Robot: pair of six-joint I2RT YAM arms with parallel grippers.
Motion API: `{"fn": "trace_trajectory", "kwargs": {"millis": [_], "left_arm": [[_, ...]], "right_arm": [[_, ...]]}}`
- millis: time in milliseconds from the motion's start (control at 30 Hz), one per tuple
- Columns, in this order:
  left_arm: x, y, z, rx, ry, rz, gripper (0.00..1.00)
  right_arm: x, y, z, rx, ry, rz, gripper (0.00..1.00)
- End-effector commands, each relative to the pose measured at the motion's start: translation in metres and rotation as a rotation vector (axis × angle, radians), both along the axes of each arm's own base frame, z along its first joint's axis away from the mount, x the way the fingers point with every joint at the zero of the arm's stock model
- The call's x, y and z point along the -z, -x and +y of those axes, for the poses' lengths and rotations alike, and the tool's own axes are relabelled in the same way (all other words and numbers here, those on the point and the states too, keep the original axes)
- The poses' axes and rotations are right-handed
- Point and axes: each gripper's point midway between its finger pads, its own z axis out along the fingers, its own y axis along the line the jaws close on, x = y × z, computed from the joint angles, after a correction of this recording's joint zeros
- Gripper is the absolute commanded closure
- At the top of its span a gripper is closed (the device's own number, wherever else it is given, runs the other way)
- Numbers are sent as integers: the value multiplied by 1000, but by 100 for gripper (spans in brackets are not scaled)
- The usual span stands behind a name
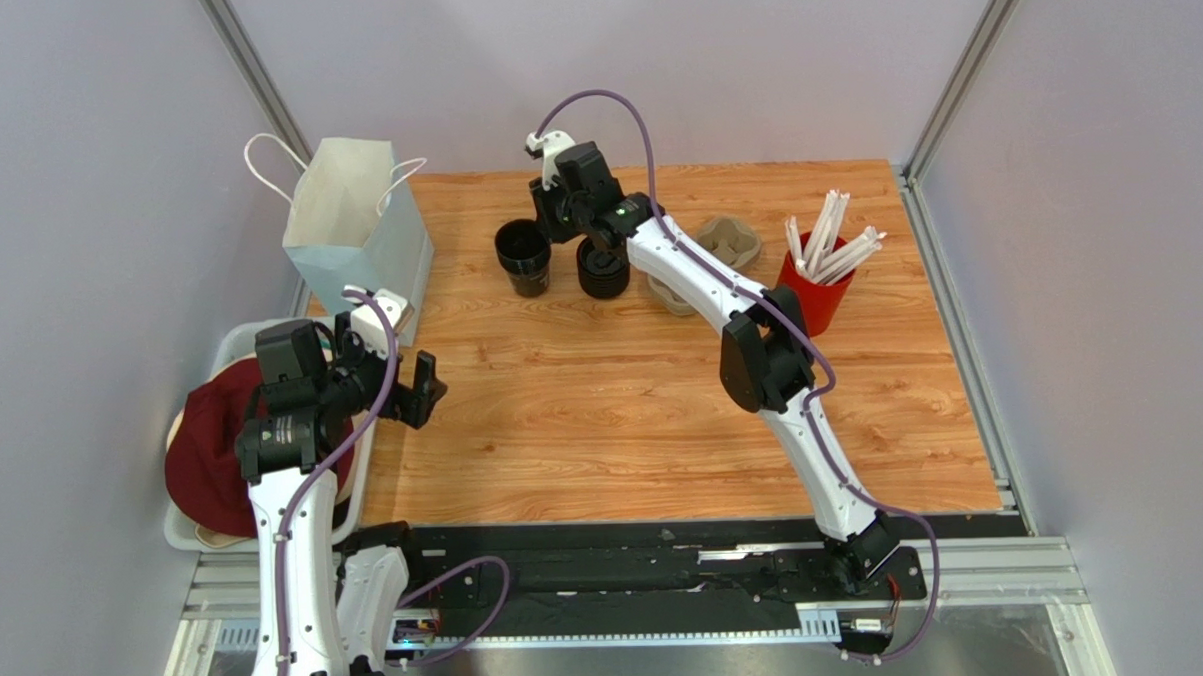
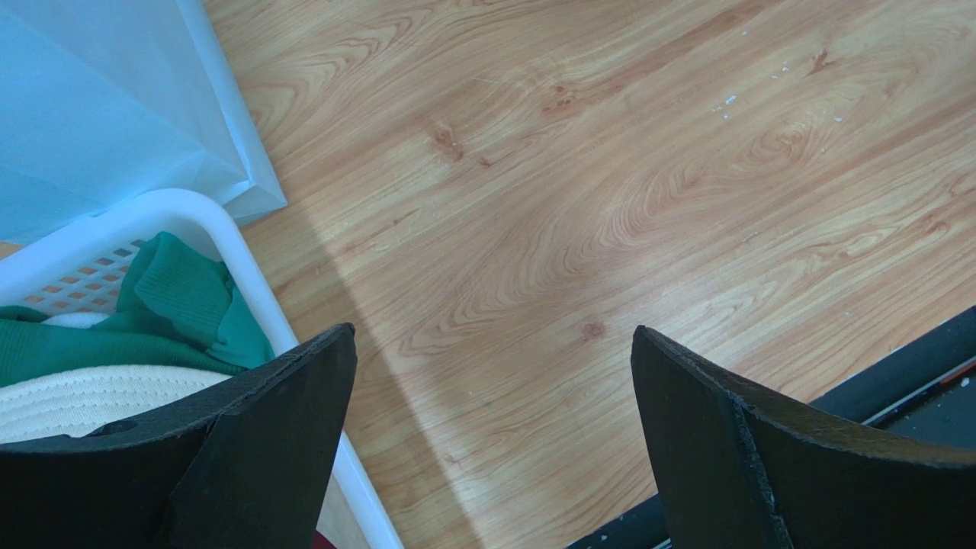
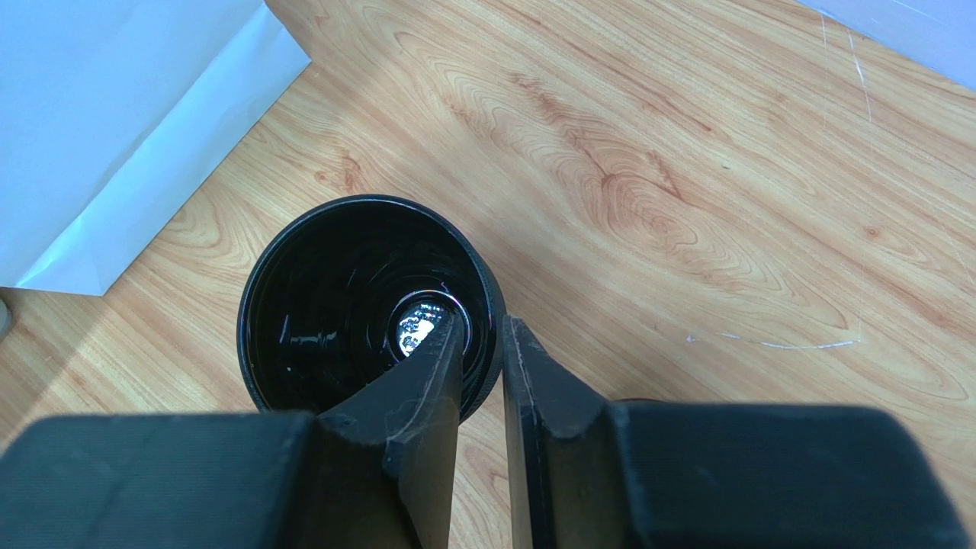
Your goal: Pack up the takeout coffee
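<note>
While the right gripper (image 3: 483, 329) is part open at the rim of the cup (image 3: 332, 297), one finger inside, its light, thin wall likely dents easily.

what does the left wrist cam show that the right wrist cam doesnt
Only the left wrist view: the left gripper with its jaws wide open over bare wood, a white basket holding green cloth, and a black rail at the table's edge.
Only the right wrist view: an open black cup, with the right gripper part open at its rim, one finger inside and one outside.
Both: the white paper bag at upper left and the wooden table.
</note>
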Motion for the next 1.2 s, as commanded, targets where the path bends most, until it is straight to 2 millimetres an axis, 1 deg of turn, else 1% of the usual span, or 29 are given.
{"fn": "trace_trajectory", "kwargs": {"millis": [0, 633, 767, 867, 1167], "left_arm": [[-4, -3, 1, 15, -11, -32, 2], [-3, -3, 1, 13, -10, -29, 2], [-3, -3, 1, 15, -10, -29, 2], [-3, -3, 1, 14, -11, -29, 2], [-3, -3, 0, 15, -8, -27, 2]], "right_arm": [[-20, -4, 2, -10, -22, -51, 77], [-13, -3, 2, -10, -17, -38, 75], [-10, -2, 2, -14, -15, -32, 77], [-12, -2, 4, -17, -18, -35, 79], [-9, -2, 3, -18, -15, -28, 80]]}}
